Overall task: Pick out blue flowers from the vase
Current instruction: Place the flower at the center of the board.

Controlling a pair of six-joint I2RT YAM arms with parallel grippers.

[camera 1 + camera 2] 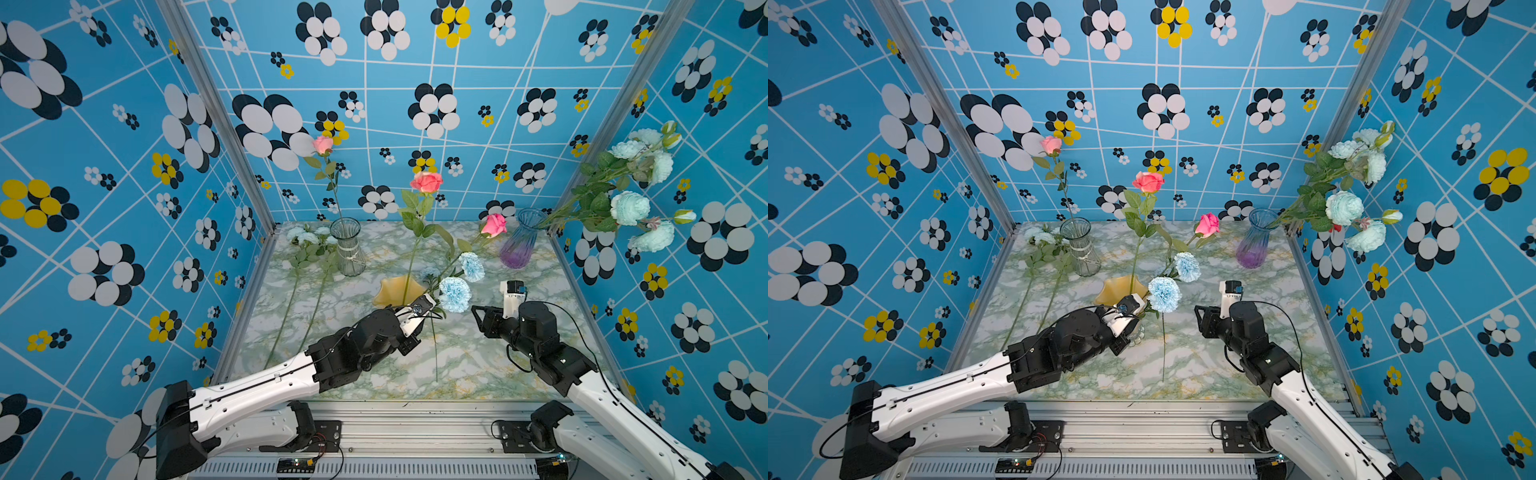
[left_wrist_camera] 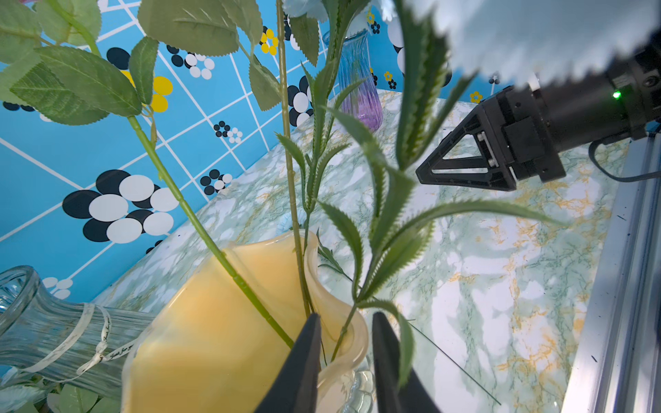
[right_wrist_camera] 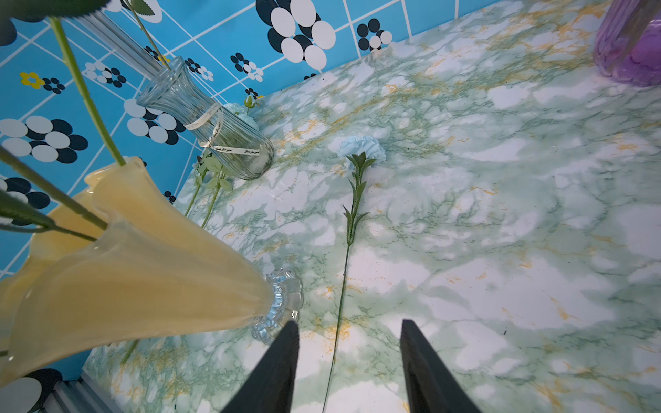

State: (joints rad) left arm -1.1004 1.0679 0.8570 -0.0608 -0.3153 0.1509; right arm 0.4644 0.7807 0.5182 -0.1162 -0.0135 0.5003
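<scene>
Blue carnations [image 1: 455, 294], two: stood in yellow vase [image 1: 395, 286], frame centre in both top views.
Third carnation [image 3: 363, 147]: lay flat on table [image 1: 465, 374], just right of yellow vase.
Peony spray [image 1: 629, 208]: in purple vase [image 1: 517, 245], upper right.
Second spray [image 1: 307, 239]: flat on table by clear vase [image 1: 347, 249], left.
Left gripper [image 2: 346, 316]: jaws apart, astride carnation stem at yellow vase rim.
Right gripper [image 3: 349, 321]: jaws apart, empty.

Both top views look down from high at the front over the whole desk [image 1: 478, 374]; each wrist view sits low and close, sharing the yellow vase [image 2: 214, 339].
</scene>
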